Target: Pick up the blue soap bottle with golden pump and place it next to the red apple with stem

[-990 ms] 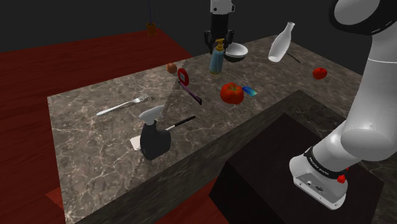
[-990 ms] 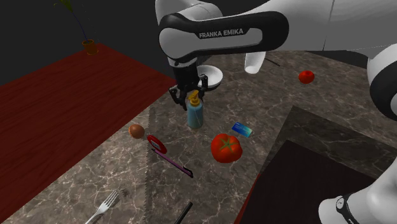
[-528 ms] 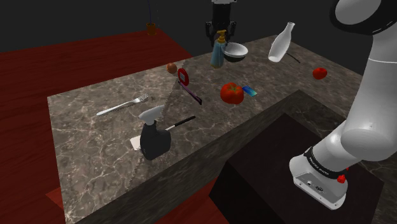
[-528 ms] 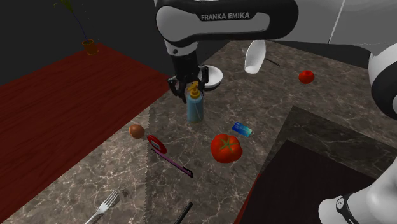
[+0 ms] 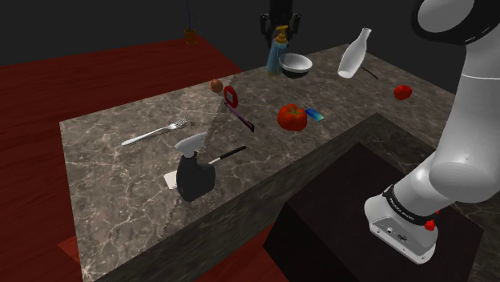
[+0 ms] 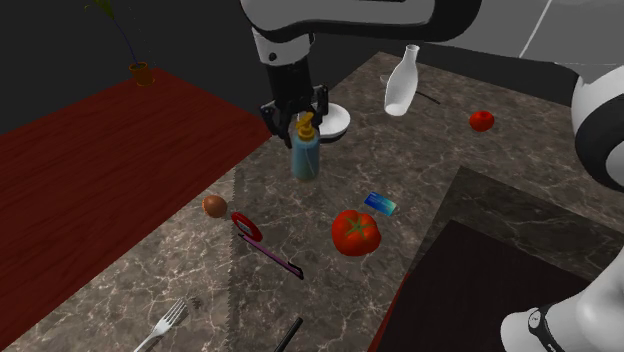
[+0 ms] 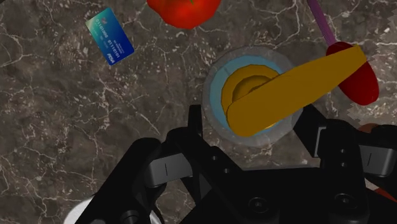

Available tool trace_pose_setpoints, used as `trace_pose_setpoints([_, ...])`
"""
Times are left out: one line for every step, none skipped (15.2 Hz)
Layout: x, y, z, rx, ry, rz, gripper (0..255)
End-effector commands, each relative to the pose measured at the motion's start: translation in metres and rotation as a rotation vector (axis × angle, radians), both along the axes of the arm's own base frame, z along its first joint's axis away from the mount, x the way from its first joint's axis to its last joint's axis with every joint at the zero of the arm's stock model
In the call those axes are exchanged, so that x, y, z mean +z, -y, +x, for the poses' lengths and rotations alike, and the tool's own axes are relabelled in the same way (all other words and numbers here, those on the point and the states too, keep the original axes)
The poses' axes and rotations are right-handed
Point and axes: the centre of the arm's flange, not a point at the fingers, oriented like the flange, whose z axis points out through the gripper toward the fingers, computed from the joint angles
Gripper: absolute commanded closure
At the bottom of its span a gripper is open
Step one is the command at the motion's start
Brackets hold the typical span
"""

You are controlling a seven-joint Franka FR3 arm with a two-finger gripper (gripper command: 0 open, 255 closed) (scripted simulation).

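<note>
Reading the second exterior view from left to right: a small reddish-brown round fruit (image 6: 214,206) rests on the dark marble counter (image 6: 440,150). You may take the small red fruit at the far right as the likeliest apple, though no stem can be made out. Just beside the reddish-brown fruit, at its four o'clock, lies a red-ringed tool (image 6: 262,240) with a purple handle.

Next comes the blue soap bottle (image 6: 305,158), upright, its golden pump (image 6: 304,125) at twelve o'clock. The black gripper (image 6: 298,114) reaches down from above and clasps the bottle's neck just under the pump. In the wrist view the fingers (image 7: 194,130) stand one on each side of the collar. A white bowl (image 6: 335,120) sits behind the bottle at one o'clock.

Further right, a large red fruit (image 6: 356,232) with a green top lies at the bottle's five o'clock, with a blue card (image 6: 380,204) at four o'clock.

The grasp looks made and the bottle seems to hang clear of the counter, so you are at the carrying step. Next, travel toward two o'clock, lower the bottle upright onto bare marble just beside the small red fruit without nudging it, then release.
</note>
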Motion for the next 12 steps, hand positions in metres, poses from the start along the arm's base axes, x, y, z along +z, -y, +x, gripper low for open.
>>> trace_pose_setpoints([0.011,0.0,-0.001,0.0,0.0,0.0,255])
trace_pose_setpoints([0.017,0.0,-0.001,0.0,0.0,0.0,255])
trace_pose_setpoints([0.022,0.0,-0.001,0.0,0.0,0.0,255])
trace_pose_setpoints([0.027,0.0,-0.001,0.0,0.0,0.0,255])
trace_pose_setpoints([0.033,0.0,-0.001,0.0,0.0,0.0,255])
trace_pose_setpoints([0.038,0.0,-0.001,0.0,0.0,0.0,255])
trace_pose_setpoints([0.043,0.0,-0.001,0.0,0.0,0.0,255])
trace_pose_setpoints([0.048,0.0,-0.001,0.0,0.0,0.0,255])
trace_pose_setpoints([0.054,0.0,-0.001,0.0,0.0,0.0,255])
trace_pose_setpoints([0.059,0.0,-0.001,0.0,0.0,0.0,255])
trace_pose_setpoints([0.064,0.0,-0.001,0.0,0.0,0.0,255])
trace_pose_setpoints([0.07,0.0,-0.001,0.0,0.0,0.0,255])
